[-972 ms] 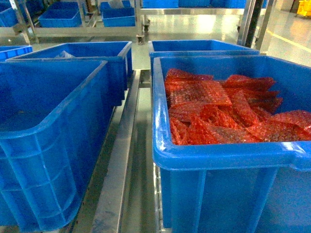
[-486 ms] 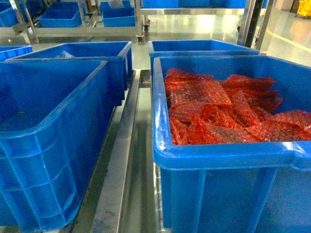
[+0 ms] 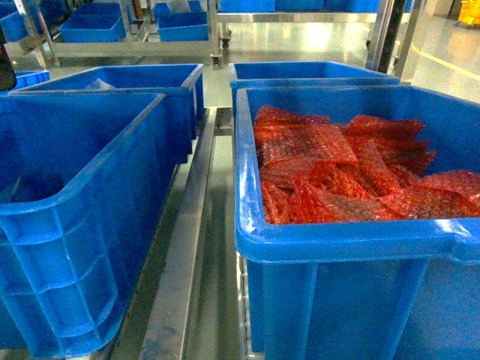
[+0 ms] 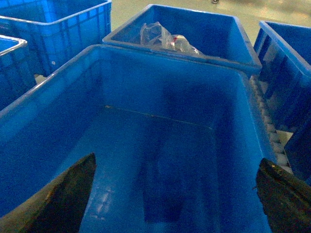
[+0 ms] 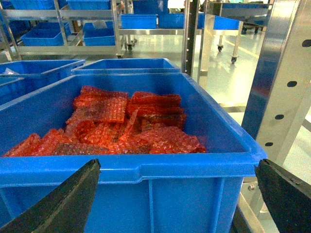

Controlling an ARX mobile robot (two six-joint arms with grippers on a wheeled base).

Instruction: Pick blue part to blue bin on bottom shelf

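My left gripper [image 4: 176, 159] hangs open over a large blue bin [image 4: 63, 121], nothing between its dark fingers [image 4: 73, 189]. On the bin's floor lies a darker blue rectangular patch [image 4: 163, 194]; I cannot tell whether it is the blue part or a shadow. In the head view this bin [image 3: 82, 195] stands at the left. My right gripper [image 5: 177, 164] is open, low in front of the outer wall of another blue bin [image 5: 194, 194] filled with red bubble-wrap bags [image 5: 116, 126]. A steel shelf rail [image 3: 184, 255] runs between the two bins.
Two more blue bins stand behind, the left one [image 4: 214, 34] holding a clear plastic bag [image 4: 163, 38]. A perforated steel upright [image 5: 282, 87] rises to the right of the red-bag bin. Racks with further blue bins [image 3: 94, 26] stand across the aisle.
In the head view a dark object has come in at the far left edge, and a shadow has appeared on the left bin's inner wall. The bins have not moved.
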